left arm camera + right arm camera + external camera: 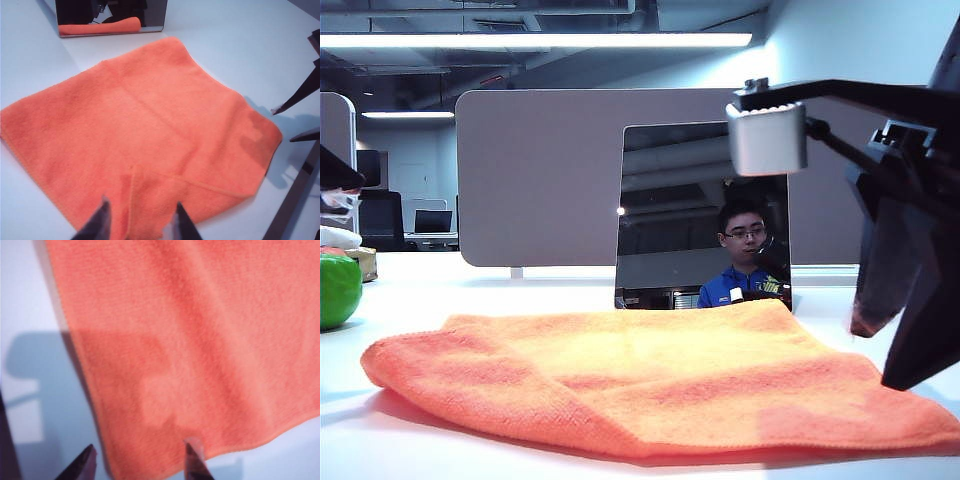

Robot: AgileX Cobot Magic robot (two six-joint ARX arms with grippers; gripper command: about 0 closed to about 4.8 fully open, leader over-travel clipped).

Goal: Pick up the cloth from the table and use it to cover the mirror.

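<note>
Zero progress on cover: cloth [650, 375] flat on table [420, 440] before bare mirror [705, 215]; left gripper [141, 220] & right gripper [141, 462] above cloth edges, jaws apart, empty.

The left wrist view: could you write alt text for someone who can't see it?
A bright orange cloth lies spread flat on a white table, with the left gripper hovering over its near edge, jaws apart. Beyond the cloth stands the mirror, reflecting its orange edge; the right gripper shows at the side.
</note>
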